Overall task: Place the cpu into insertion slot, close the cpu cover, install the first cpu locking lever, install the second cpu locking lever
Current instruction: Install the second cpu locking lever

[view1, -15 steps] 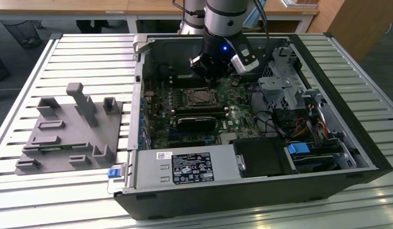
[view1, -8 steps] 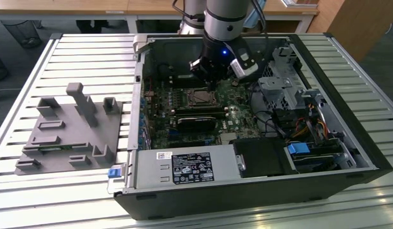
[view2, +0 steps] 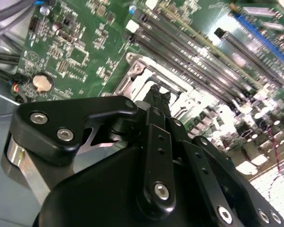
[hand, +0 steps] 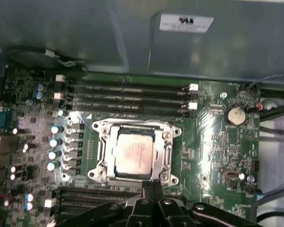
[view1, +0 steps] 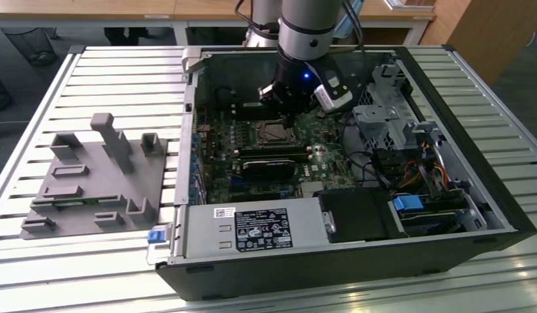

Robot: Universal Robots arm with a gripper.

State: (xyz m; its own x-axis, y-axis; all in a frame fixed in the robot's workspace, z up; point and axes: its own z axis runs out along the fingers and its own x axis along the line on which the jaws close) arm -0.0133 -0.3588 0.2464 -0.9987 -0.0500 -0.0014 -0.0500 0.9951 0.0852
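Cpu (hand: 134,157) sits flat in the insertion slot (hand: 104,158), its pale face showing through the window of the cpu cover (hand: 166,152), which lies closed over it. We see the gripper (hand: 152,188) just at the socket's edge, fingers (view2: 158,101) pressed together with nothing between them. In the exterior view the gripper (view1: 290,117) hangs just above the socket (view1: 270,132) inside the open case (view1: 356,261), over the motherboard (hand: 217,142). A grey fixture (view1: 94,176) rests on the table (view1: 120,72), towards the exterior view's left.
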